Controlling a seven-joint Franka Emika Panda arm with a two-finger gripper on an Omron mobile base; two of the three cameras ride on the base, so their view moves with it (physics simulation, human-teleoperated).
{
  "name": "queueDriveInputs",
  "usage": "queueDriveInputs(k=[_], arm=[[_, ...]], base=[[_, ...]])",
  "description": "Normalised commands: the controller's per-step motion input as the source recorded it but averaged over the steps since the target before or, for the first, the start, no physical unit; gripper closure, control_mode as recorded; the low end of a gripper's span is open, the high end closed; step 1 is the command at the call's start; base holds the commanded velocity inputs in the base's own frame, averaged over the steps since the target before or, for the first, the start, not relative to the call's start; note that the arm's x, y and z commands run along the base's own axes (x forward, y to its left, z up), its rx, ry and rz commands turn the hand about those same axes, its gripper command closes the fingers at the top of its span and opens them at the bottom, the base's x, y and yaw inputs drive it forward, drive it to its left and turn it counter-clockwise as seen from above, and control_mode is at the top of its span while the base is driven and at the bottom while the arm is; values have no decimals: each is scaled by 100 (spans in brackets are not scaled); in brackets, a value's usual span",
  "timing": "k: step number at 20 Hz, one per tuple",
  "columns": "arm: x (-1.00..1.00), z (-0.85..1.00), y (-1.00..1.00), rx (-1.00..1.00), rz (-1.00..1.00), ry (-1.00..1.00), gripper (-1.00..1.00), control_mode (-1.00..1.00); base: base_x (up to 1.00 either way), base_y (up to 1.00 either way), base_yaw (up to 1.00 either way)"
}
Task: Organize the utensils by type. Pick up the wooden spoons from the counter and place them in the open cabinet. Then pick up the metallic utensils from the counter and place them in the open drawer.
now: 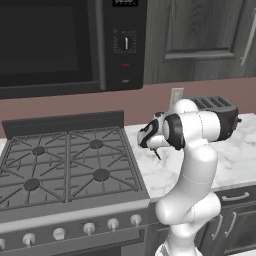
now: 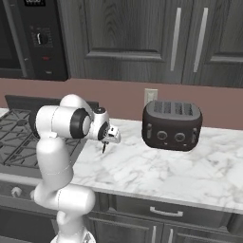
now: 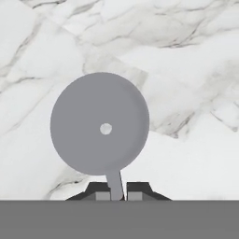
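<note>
So right now we've got the gripper [image 3: 115,196] pinched together on the thin stem of one of the metallic utensils [image 3: 100,123], the one with the round silver head. In the hand view the disc sits straight out ahead of the fingertips [image 3: 136,189], stem running back between them, so the utensil's long axis lines up with the direction the hand is pointing, head at the far end. From the base views the hand is aimed down at the counter [image 2: 156,166], near its left end just beside the stove [image 1: 70,165], with a slim dark sliver hanging under the gripper [image 2: 105,144] and apparently clear of the marble, though we can't tell for sure whether the tip is still touching. The toaster [image 2: 172,124] sits further along toward the back edge, well apart from the hand. Our read: this piece is picked up and the next job is carrying it to the open drawer, so what matters is that the head hangs below the hand and needs clearance over the counter's front edge. With such a skinny stem between the jaws, it could swivel if we swing fast.
</note>
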Motion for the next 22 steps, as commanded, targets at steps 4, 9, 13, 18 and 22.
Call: queueDriveInputs(k=[4,9,13,18,22], arm=[[0,-100,-13,0,0,1,100,-100],[0,-100,-38,1,0,0,100,-100],[0,-100,-56,5,1,0,100,-100],[0,-100,-47,4,5,0,100,-100],[-8,-100,-45,7,6,0,100,-100]], base=[[0,0,0],[0,0,0],[0,0,0],[0,0,0],[0,0,0]])
